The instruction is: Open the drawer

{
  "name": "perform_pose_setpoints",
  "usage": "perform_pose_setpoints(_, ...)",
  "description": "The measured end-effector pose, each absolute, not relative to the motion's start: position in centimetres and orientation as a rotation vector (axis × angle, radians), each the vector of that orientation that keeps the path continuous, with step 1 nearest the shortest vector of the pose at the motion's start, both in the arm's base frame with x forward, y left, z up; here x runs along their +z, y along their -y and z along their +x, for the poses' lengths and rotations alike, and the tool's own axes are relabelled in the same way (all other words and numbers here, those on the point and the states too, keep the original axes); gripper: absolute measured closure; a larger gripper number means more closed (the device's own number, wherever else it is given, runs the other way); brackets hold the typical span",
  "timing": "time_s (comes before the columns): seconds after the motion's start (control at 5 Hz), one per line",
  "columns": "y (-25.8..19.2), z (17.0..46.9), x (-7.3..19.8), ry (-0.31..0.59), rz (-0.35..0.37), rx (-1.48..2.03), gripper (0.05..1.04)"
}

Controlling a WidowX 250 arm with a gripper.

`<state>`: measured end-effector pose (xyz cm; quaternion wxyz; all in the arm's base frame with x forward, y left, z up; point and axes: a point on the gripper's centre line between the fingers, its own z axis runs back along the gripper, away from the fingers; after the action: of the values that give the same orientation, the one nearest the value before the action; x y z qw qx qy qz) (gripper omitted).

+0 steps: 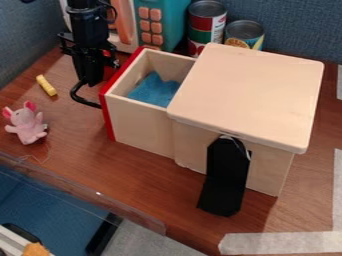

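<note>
Bench (147, 185): brown, wood-grained. Box (250, 95): pale wood, flat lid. Drawer (140, 122): pulled out from the box, red-fronted, facing the view's left. Arm (89, 30): black, upper left. Black bracket (226, 175): against the box's near side. Pincer (88, 90): black, just beside the red front; cannot tell whether apart or together. Two cans (207, 22): behind the box. Blue cloth (155, 90): inside the drawer. Plush animal (27, 125): pink, left. Yellow piece (46, 85): beyond the plush.
</note>
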<state>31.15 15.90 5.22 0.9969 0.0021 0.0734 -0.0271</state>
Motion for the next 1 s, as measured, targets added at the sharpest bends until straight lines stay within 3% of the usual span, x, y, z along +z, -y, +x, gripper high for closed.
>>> perform_pose_setpoints(0.4, -15.3, 30.8, 5.8, -0.155, -0.039, -0.113, 0.381)
perform_pose_setpoints(0.6, -15.7, 30.3, 8.0, -0.122, -0.040, -0.097, 0.102)
perform_pose_setpoints(0.8, -16.2, 29.7, 11.1, -0.046, -0.019, -0.074, 0.079)
perform_pose_setpoints(1.0, -16.5, 28.6, 13.2, -0.009, -0.041, -0.029, 0.083)
